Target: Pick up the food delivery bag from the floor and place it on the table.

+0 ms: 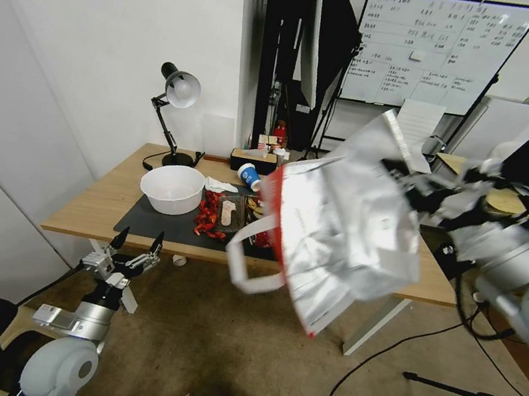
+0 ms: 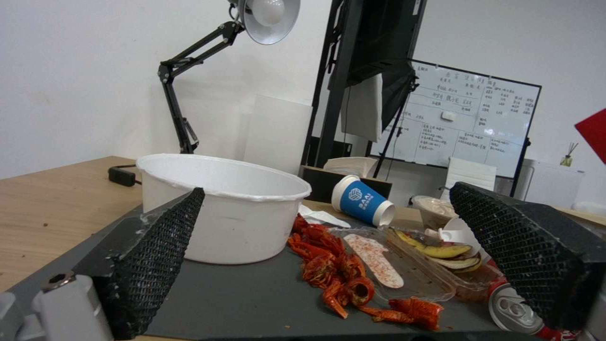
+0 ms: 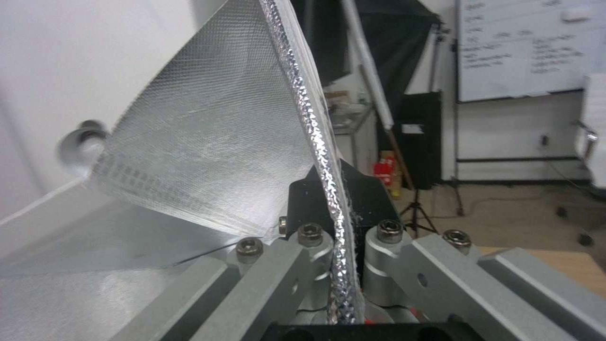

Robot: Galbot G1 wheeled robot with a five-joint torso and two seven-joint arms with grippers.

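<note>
The right gripper (image 1: 410, 175) pinches the foil rim of the food delivery bag (image 1: 340, 231), which hangs tilted in the air above the surface's (image 1: 109, 199) right end, handles toward the surface. Its printing is unreadable. The left gripper (image 1: 136, 243) hovers spread near the front edge.

bag (image 1: 339, 237) above table (image 1: 102, 198), bowl (image 1: 171, 188) left

The right pincer (image 3: 338, 222) is clamped on the silver foil rim of the food delivery bag (image 3: 208, 156); a whiteboard (image 3: 524, 47) stands far behind.
</note>
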